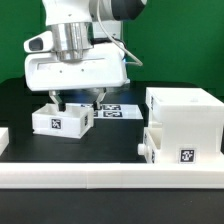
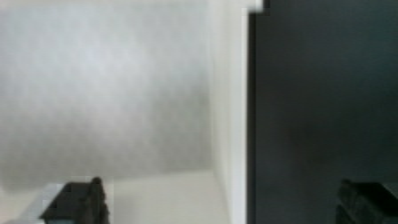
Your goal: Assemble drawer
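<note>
A small white drawer tray (image 1: 62,119) with a black-and-white tag on its front stands on the black table at the exterior view's left. My gripper (image 1: 76,100) hangs just above it, jaws open and wide apart. In the wrist view, blurred white plastic of the tray (image 2: 107,100) fills one side. One fingertip (image 2: 75,200) is over that plastic and the other (image 2: 370,200) over the dark table, with the tray's edge between them. My gripper (image 2: 222,205) holds nothing. The large box-like casing (image 1: 186,118) stands at the exterior view's right, with a second tray (image 1: 152,146) low against its side.
The marker board (image 1: 114,110) lies flat behind the small tray. A long low white border rail (image 1: 110,176) runs along the front, and another rail piece (image 1: 3,137) sits at the exterior view's left edge. Cables hang behind the arm.
</note>
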Motion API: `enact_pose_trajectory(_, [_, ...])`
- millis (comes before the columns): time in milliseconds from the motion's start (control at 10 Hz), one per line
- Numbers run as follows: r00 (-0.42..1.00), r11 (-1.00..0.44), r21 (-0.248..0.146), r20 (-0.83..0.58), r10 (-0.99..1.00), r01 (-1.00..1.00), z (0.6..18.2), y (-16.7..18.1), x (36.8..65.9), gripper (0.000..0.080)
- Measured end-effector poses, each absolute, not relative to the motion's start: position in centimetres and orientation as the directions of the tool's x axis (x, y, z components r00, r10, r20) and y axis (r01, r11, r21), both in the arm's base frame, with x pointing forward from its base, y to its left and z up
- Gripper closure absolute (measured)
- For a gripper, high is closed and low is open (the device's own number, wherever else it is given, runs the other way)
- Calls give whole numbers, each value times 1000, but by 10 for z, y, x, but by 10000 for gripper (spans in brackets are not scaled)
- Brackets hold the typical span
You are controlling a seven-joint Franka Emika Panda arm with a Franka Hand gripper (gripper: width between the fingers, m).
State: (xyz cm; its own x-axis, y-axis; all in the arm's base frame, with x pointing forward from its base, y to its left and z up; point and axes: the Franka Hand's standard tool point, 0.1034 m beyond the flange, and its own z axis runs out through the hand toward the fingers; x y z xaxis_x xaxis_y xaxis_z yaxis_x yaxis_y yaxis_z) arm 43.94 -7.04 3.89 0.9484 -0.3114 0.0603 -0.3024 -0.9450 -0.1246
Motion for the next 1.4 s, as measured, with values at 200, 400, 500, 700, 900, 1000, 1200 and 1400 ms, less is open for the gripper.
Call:
enact_pose_trajectory(200, [949,-946,-120,57,-310,-302,25,-66,430,150])
enact_pose_trajectory(400, [952,-948,-117,53,-302,-295,12,-59,424,150])
enact_pose_trajectory(500, [952,-949,-117,56,-301,-293,8,-58,423,150])
enact_pose_trajectory(700, [953,-950,-115,61,-298,-290,6,-57,423,274])
enact_pose_trajectory(900, [954,-952,-116,61,-293,-285,5,-54,423,586])
enact_pose_trajectory(1000, [955,-952,-116,61,-291,-283,5,-54,423,717])
enact_pose_trajectory(1200, [957,-954,-115,67,-284,-275,7,-51,426,752])
enact_pose_trajectory(1400, [959,-957,-116,69,-276,-267,10,-49,428,752])
